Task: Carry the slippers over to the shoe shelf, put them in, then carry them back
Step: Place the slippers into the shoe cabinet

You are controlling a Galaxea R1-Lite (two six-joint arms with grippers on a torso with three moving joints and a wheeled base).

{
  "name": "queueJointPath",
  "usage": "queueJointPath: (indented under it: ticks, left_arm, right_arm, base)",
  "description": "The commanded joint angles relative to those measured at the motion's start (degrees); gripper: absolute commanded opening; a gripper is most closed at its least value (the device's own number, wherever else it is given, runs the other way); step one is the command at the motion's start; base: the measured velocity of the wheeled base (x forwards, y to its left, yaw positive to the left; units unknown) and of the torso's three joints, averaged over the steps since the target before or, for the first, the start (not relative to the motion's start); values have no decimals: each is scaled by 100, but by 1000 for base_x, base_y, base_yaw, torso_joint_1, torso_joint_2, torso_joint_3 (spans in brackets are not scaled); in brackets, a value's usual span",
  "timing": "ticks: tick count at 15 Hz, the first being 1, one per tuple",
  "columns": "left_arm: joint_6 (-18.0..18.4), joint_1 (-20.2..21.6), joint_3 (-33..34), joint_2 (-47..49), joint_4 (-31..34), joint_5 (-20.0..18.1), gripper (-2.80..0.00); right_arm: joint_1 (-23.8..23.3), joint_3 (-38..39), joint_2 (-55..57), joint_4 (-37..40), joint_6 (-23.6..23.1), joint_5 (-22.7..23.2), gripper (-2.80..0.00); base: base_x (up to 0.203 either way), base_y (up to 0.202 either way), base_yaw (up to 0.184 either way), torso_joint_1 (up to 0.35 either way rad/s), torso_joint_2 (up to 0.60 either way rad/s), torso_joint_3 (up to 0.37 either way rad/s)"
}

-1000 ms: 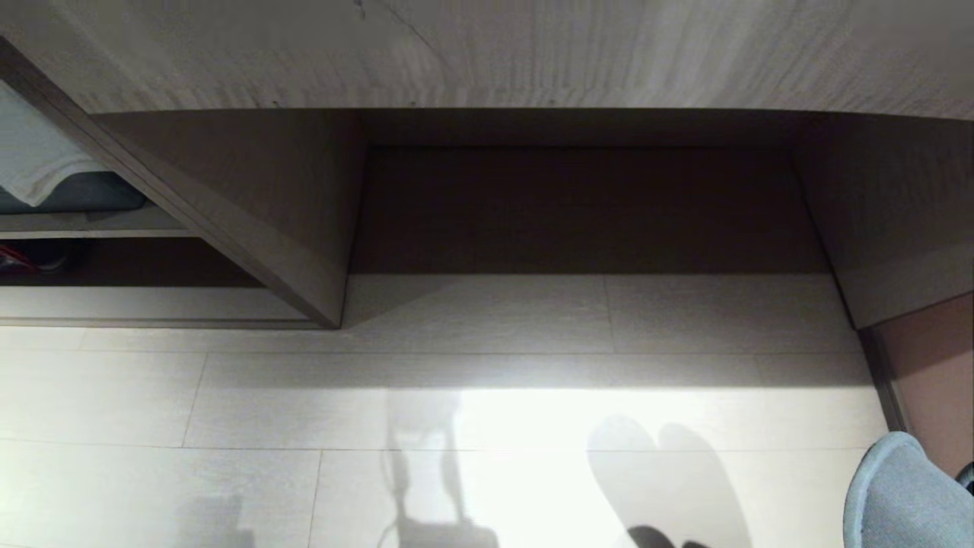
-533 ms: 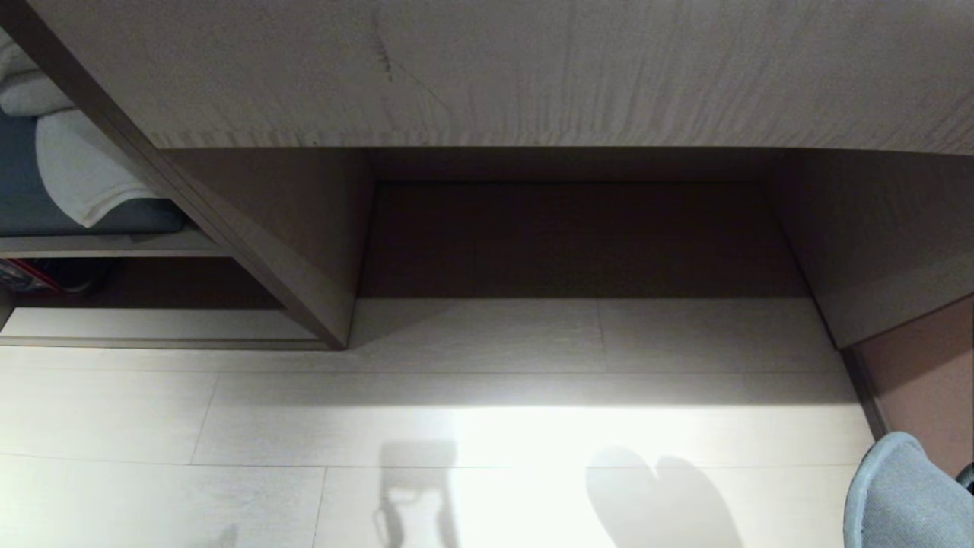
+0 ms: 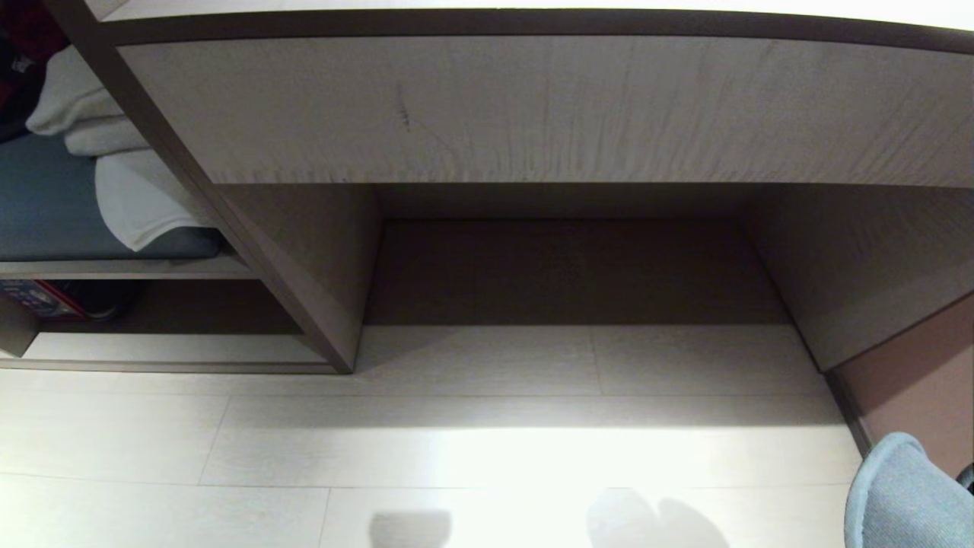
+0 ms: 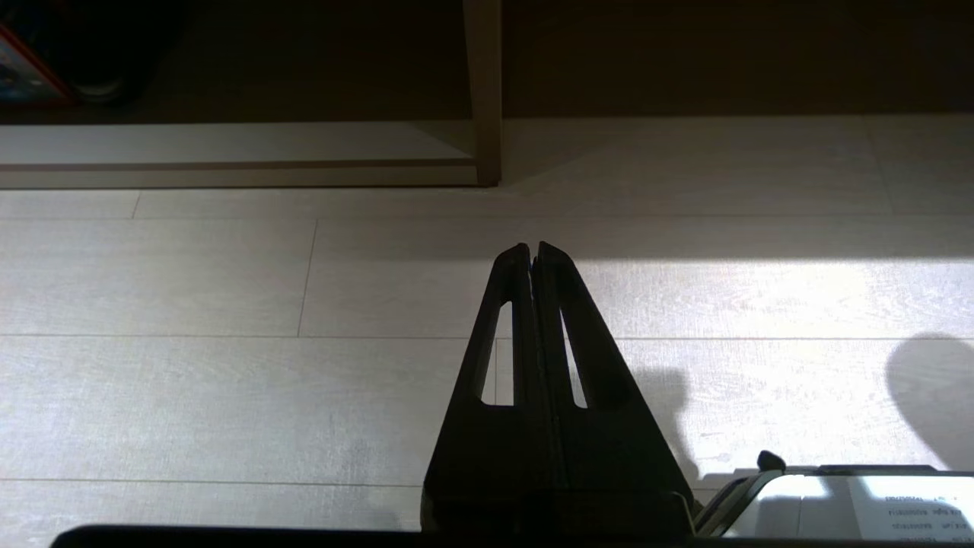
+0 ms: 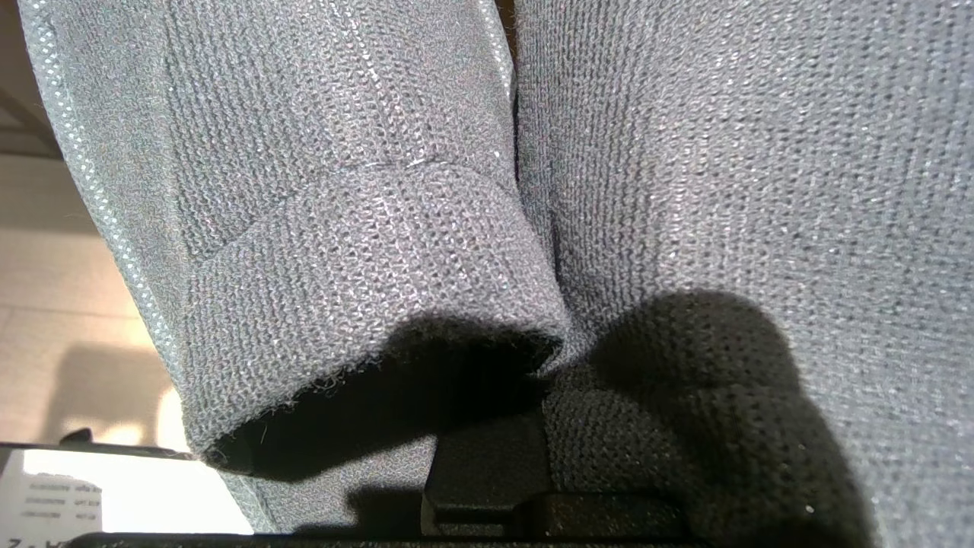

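The right gripper (image 5: 487,464) is clamped on the slippers (image 5: 609,190), which fill the right wrist view as two grey knitted pieces held side by side; its jaws are pressed tight on the fabric near the open cuff of one slipper. In the head view, a rounded grey toe (image 3: 902,495) of the pair shows at the lower right corner, above the pale floor (image 3: 487,449). The left gripper (image 4: 534,255) hangs empty over the floor boards, its two black fingers (image 4: 511,304) pressed together with no gap at the tips.

Beyond the floor stands a desk with a low, wide opening of pale wood-grain boards with a dark back. A thin upright divider (image 3: 304,281) bounds it on the left. Further left, folded white cloth (image 3: 129,190) lies on a grey cushion (image 3: 46,205) on an upper board.
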Motion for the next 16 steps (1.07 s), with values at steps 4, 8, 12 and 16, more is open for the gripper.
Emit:
queueJointPath:
  ticks: [4,8,12,16]
  left_arm:
    - [-2,1,1,8,-5,0,-280]
    - [-3,1,1,9,-5,0,-280]
    - [-3,1,1,9,-5,0,-280]
    - [-3,1,1,9,-5,0,-280]
  right_arm:
    - [2,0,7,0,-4,3,-280]
    - [2,0,7,-9,5,3,-280]
    - [2,0,7,-7,-4,3,-280]
    - [2,0,7,0,-3,3,-280]
  base:
    - [0,0,0,2,0,203]
    - [0,0,0,5,3,205]
    - [0,0,0,3,2,205]
    - [0,0,0,1,3,204]
